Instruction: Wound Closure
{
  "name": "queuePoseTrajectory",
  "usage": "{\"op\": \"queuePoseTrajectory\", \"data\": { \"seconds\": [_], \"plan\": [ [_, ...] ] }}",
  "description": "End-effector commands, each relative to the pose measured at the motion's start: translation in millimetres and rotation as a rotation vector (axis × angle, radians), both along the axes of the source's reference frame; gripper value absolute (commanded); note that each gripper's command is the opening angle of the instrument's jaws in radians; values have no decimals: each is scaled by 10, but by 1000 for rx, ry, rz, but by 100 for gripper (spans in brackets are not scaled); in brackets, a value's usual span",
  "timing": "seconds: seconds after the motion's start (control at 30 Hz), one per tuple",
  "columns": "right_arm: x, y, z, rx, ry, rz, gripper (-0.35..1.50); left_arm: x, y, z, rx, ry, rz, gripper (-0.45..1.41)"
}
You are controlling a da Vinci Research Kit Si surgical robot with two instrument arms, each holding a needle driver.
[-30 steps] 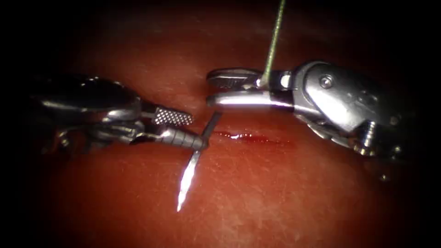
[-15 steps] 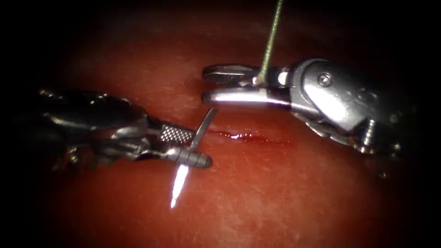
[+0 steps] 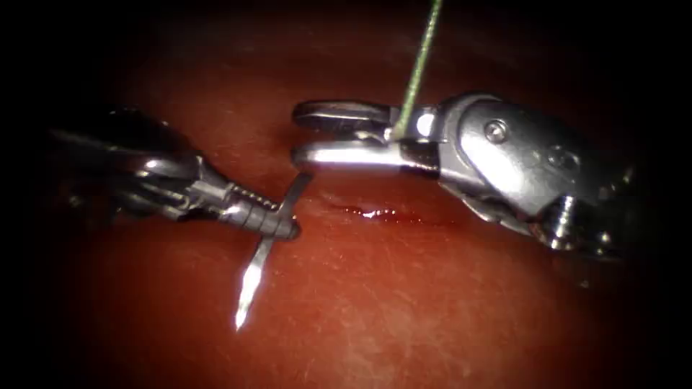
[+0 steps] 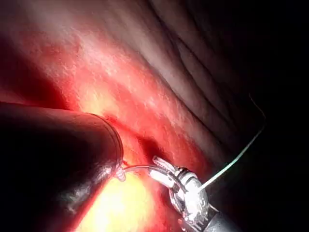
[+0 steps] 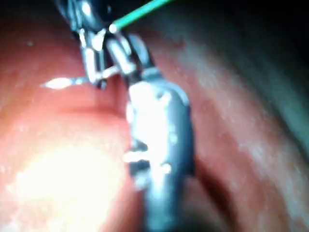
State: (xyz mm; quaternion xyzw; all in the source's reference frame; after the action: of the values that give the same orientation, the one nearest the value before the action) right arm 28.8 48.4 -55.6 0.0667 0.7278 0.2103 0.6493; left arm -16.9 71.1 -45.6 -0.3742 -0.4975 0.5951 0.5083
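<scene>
Soft, wet tissue (image 3: 432, 310); likely to give under a push and tear if pulled hard. Shallow cut (image 3: 422, 220) near its middle, with red fluid (image 3: 371, 213) pooled in it.

Right tool (image 3: 299, 133) just above the cut: jaws parted narrowly, thread (image 3: 418, 57) meeting their base; hard to tell whether pinched there.

Left tool (image 3: 285, 223) off the cut's left end: clamped on the needle (image 3: 252, 277) near mid-curve.

Needle stiff, slick, light, probably prone to swivel in a loose grip; best taken on the body, clear of the point. Tip bare over the tissue left of the cut, seemingly not in it.

Thread thin and limp; easily frayed by a hard bite.
</scene>
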Motion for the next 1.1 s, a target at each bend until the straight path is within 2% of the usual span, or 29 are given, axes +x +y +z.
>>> {"op": "queuePoseTrajectory", "data": {
  "seconds": [0.03,0.07,0.1,0.13,0.17,0.27,0.43,0.6,0.7,0.87,0.93,1.07,1.1],
  "plan": [
    [8,1,3,9,-8,15,46,-7,0,9,0,-4,-9,-35],
    [11,3,2,45,-20,41,91,-9,0,9,-3,-9,-22,-35],
    [11,3,2,45,-20,41,91,-9,0,9,-3,-9,-22,-35],
    [13,3,2,96,-24,65,111,-10,1,9,-6,-18,-40,-35],
    [14,2,2,127,-26,80,116,-10,2,9,-8,-22,-55,-35],
    [16,-2,2,196,-23,106,116,-10,5,9,-11,-49,-90,-35],
    [11,-8,3,394,2,184,94,-9,7,9,-14,-63,-121,-35],
    [7,-15,12,502,-18,180,79,-8,7,8,-13,-84,-132,-35],
    [7,-18,18,528,-6,167,69,-7,6,6,-9,-103,-127,-35],
    [7,-18,20,542,7,164,66,-5,5,4,-3,-140,-117,-35],
    [7,-17,18,538,31,160,47,-6,4,4,30,-177,-119,-35],
    [7,-16,17,531,58,161,39,-6,2,3,68,-215,-120,-35],
    [7,-16,16,543,106,171,36,-7,2,3,97,-243,-127,-35]
  ]
}}
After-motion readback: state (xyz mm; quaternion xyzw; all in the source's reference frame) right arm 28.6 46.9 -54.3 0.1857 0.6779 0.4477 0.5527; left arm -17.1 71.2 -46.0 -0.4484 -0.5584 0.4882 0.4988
